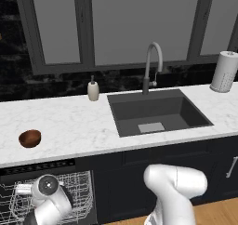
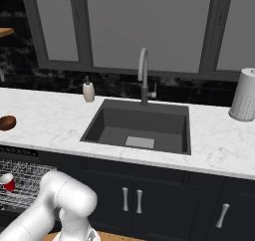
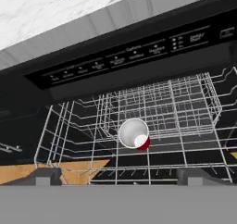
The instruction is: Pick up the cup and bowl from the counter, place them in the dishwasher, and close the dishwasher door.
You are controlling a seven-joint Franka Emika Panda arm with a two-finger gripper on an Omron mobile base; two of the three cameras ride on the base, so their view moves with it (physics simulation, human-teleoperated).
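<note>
Claw's [image 3: 118, 179] wide apart over the dishwasher [image 3: 139, 61] rack, cup [image 3: 134, 134] sitting in it. Bowl [image 1: 29, 138] on the table [image 1: 69, 126] is next, then the door.

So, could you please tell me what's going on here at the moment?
The arm is loading the dishwasher. The cup already sits in the pulled-out wire rack, and the open pincer hangs just above it, holding nothing. The bowl is still on the counter above the dishwasher, left of the sink. The dishwasher is open.
</note>
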